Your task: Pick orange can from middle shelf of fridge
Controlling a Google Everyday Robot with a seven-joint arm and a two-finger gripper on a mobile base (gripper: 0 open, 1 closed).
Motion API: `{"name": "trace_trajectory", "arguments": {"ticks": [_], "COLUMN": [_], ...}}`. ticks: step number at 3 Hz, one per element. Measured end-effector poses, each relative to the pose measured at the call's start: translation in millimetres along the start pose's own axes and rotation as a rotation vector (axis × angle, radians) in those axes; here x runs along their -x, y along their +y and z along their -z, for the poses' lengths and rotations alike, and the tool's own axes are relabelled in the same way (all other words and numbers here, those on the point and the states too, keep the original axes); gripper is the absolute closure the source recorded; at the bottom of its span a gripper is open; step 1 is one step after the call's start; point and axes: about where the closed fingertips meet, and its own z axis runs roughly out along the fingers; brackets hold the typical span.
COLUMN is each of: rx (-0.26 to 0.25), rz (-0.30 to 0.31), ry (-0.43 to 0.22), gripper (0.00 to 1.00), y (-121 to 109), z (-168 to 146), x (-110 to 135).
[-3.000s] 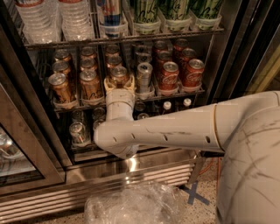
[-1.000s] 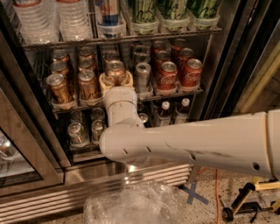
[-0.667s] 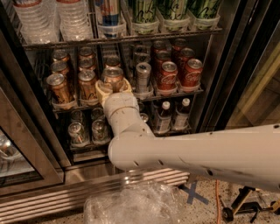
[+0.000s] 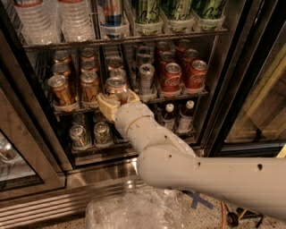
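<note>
The fridge [image 4: 225,94] stands open before me. Its middle shelf [image 4: 199,92] holds lanes of cans. Several orange cans fill the left lanes, such as the ones in the far-left lane [image 4: 59,89] and the second lane [image 4: 89,85]. My gripper [image 4: 118,102] reaches into the third lane, at the base of the front orange can [image 4: 116,86]. It is closed, with one finger [image 4: 105,106] left of the can and the other [image 4: 133,95] right of it. The cream arm [image 4: 187,170] stretches in from the lower right.
A slim silver can [image 4: 146,78] stands just right of the gripper, then red Coca-Cola cans [image 4: 172,77]. Water bottles [image 4: 44,18] and green cans [image 4: 178,11] sit above. Silver cans [image 4: 80,134] and small bottles [image 4: 185,115] sit below. A clear plastic bag [image 4: 129,210] lies on the floor.
The arm has risen slightly and drawn back toward the front of the fridge. The gripper has moved outward, with its fingers still on either side of the can.
</note>
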Motion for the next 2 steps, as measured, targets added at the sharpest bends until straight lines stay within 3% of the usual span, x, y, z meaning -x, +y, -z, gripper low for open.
{"name": "trace_trajectory", "arguments": {"ticks": [1, 2], "rx": [0.078, 0.128], "rz": [-0.039, -0.052], "ry": [-0.007, -0.004], "gripper": [1.00, 1.00], "y": [-19.3, -5.3], "z": [31.7, 32.7], "x": [32.8, 33.6]}}
